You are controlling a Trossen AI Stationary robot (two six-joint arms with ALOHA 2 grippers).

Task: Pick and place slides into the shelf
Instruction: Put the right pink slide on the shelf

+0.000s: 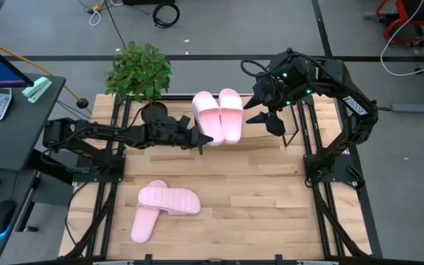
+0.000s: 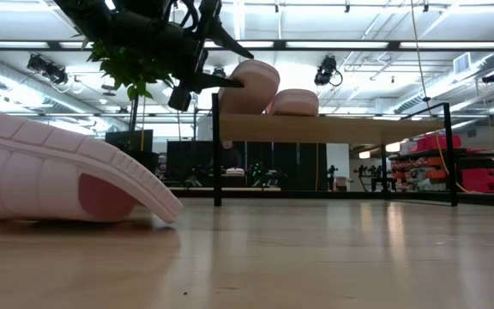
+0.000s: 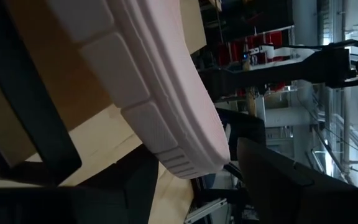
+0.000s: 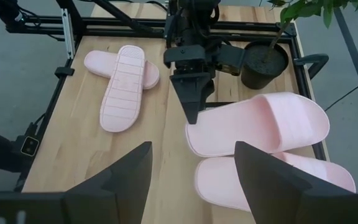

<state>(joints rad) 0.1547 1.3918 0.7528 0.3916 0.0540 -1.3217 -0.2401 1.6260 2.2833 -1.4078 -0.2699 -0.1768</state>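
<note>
Surface (image 1: 256, 199): light wood-plank top in a black metal frame.

Shelf (image 1: 271, 118): low slanted light-wood board in a thin black frame, standing along the far edge of the surface. On it, two pale pink foam slide sandals (image 1: 219, 115) lie side by side, touching, toward the shelf's left half; its right half is bare board.

Near the surface's front-left corner, two more pale pink foam slides (image 1: 160, 207) lie sole-up, ribbed soles showing, one crossing over the other.

At the far-left corner of the surface stands a green leafy plant in a dark round pot (image 1: 140, 73), just beside the shelf's left end.
</note>
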